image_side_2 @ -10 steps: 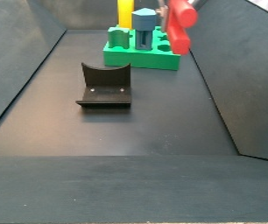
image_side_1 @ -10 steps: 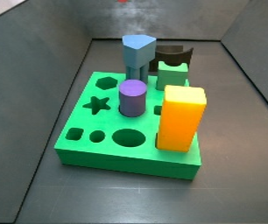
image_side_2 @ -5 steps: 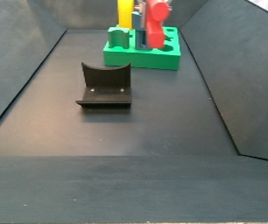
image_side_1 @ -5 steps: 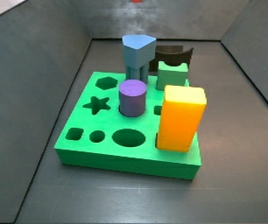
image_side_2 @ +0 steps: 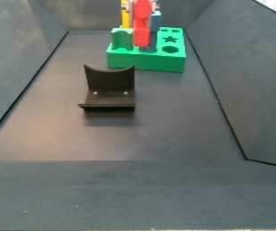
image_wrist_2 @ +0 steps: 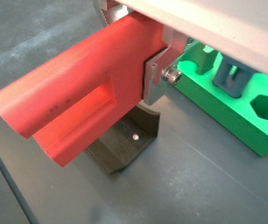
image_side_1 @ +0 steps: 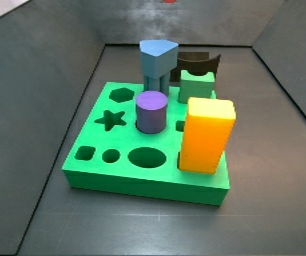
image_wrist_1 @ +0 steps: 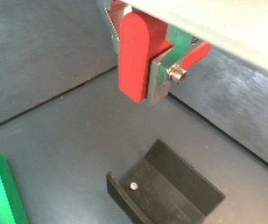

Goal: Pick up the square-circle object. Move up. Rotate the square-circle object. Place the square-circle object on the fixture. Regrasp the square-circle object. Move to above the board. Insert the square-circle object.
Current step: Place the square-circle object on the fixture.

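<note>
My gripper (image_wrist_1: 137,66) is shut on the square-circle object (image_wrist_1: 134,52), a slim red block with a stepped end; both wrist views show it between the silver fingers (image_wrist_2: 155,80). In a side view the square-circle object (image_side_2: 141,23) hangs level above the floor on the fixture's side of the board (image_side_2: 152,56), with the gripper mostly out of frame above it. The board (image_side_1: 116,150) is a bright green slab with cut-out holes. The fixture (image_side_2: 106,87), dark with a U-shaped notch, stands on the floor in front of the board and shows in both wrist views (image_wrist_1: 165,188) (image_wrist_2: 123,147).
On the board stand a yellow block (image_side_1: 207,132), a purple cylinder (image_side_1: 150,110) and a blue-grey peg (image_side_1: 157,58). The fixture (image_side_1: 196,64) shows just behind the board. Dark sloping walls enclose the floor (image_side_2: 128,153) on all sides.
The gripper has carried the square-circle object sideways from the board's right edge to the left, above the floor on the fixture's side of the board, and the object now is turned end-on to the side camera.
</note>
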You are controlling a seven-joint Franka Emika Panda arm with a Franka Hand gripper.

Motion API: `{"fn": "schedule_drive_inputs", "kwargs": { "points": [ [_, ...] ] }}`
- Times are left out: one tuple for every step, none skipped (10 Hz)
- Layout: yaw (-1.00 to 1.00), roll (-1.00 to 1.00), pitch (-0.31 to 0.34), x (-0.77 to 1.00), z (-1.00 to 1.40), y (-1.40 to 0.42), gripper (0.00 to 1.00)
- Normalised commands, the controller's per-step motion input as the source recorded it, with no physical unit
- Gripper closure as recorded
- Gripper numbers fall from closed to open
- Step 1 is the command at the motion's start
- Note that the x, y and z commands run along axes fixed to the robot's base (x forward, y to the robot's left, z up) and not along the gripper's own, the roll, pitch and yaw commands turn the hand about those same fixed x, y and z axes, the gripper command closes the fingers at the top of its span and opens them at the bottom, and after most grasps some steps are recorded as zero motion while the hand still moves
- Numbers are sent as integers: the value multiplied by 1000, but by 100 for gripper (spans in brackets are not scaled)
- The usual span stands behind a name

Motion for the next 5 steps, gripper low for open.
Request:
{"fn": "schedule_drive_inputs", "kwargs": {
  "points": [
    [44,-9,155,843,2,-20,100],
    [-38,-1000,-24,951,-96,-218,100],
    [-38,-1000,-22,897,-96,-215,100],
    [-56,-1000,-15,767,-61,-54,100],
    [-59,-1000,-4,686,-42,-4,100]
  ]
}}
